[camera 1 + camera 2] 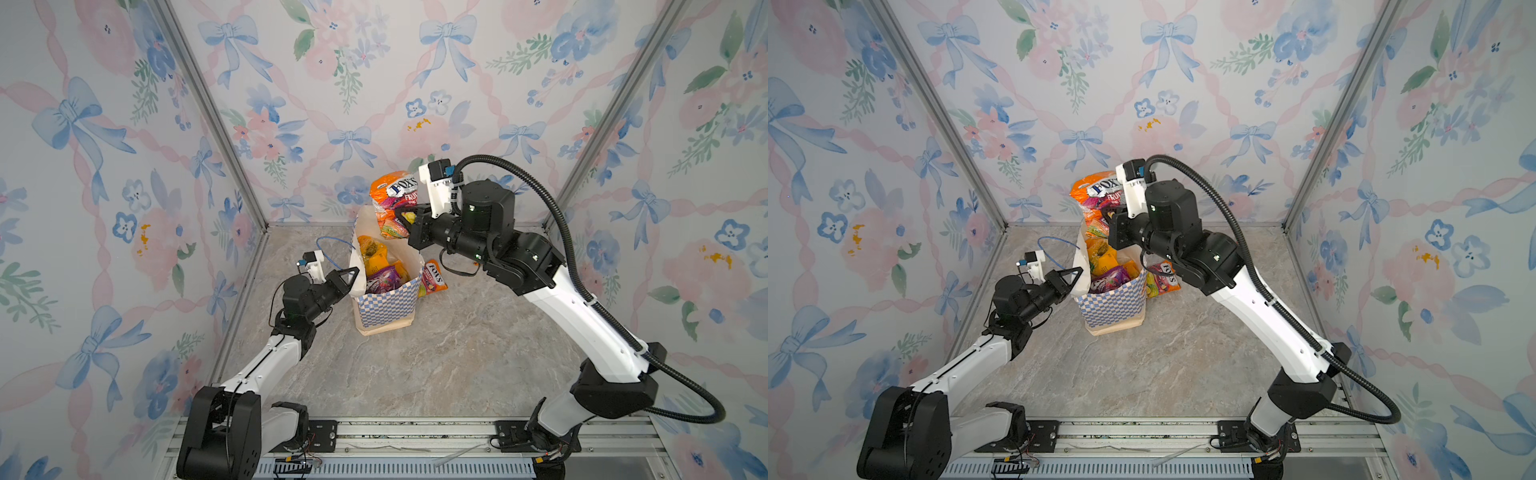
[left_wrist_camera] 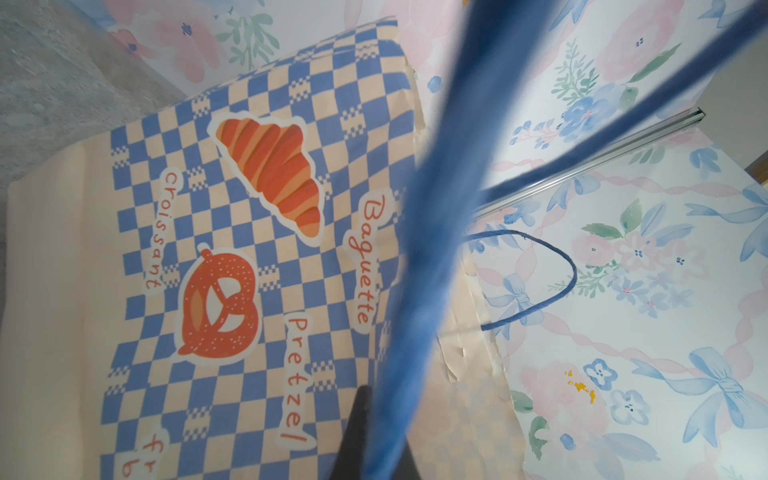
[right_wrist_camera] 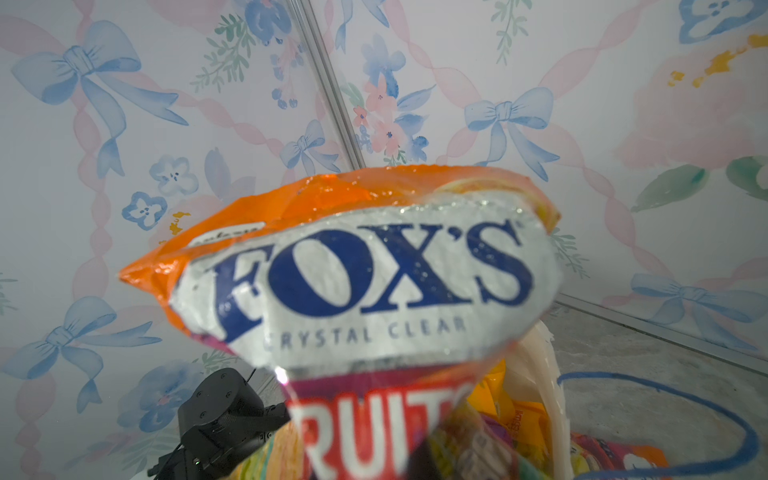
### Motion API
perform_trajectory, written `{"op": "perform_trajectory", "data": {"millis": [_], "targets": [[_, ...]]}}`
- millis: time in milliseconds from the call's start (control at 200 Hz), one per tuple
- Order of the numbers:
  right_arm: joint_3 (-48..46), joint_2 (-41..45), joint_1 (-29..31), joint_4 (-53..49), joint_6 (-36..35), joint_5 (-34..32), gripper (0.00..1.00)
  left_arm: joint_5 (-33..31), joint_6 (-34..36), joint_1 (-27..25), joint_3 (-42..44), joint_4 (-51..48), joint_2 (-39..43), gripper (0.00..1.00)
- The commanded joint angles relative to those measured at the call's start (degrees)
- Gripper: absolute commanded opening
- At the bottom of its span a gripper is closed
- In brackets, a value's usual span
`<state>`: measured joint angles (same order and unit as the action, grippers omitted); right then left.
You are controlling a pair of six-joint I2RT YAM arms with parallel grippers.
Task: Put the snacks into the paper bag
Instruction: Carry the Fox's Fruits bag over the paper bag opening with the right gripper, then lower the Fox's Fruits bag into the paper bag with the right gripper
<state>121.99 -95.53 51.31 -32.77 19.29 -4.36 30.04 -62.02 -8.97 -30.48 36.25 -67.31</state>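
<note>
The paper bag (image 1: 386,309) (image 1: 1113,307) stands upright mid-table, its checkered side filling the left wrist view (image 2: 166,208). My left gripper (image 1: 353,276) (image 1: 1077,274) is shut on the bag's left rim, pulling the mouth wide. An orange FOX'S packet (image 1: 395,195) (image 1: 1096,195) (image 3: 365,282) hangs over the bag's far rim with my right gripper (image 1: 405,220) (image 1: 1106,216) shut on its lower part. A yellow-orange pack (image 1: 374,253) and a purple pack (image 1: 384,280) lie inside the bag. Another FOX'S packet (image 1: 434,282) (image 1: 1165,276) lies on the table against the bag's right side.
A blue cord handle (image 1: 328,245) (image 2: 540,270) loops out behind my left wrist. The floral back wall (image 1: 374,104) stands close behind the bag, and side walls close in on both sides. A metal rail (image 1: 415,436) runs along the front edge.
</note>
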Motion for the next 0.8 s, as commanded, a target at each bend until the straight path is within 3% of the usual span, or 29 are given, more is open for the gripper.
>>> {"op": "perform_trajectory", "data": {"millis": [0,320,795], "targets": [[6.2,-5.2,0.7,-3.7,0.8,-3.3,0.00,2.2,-0.3,-0.1,0.1,-0.2,1.1,0.00],[13.3,-17.2,-1.2,-11.0,5.9,-6.6,0.00,1.4,-0.4,-0.1,0.0,-0.2,0.9,0.00],[7.9,-22.2,-6.4,-8.6,16.1,-1.3,0.00,0.8,-1.0,0.1,-0.7,-0.2,0.1,0.00]]}}
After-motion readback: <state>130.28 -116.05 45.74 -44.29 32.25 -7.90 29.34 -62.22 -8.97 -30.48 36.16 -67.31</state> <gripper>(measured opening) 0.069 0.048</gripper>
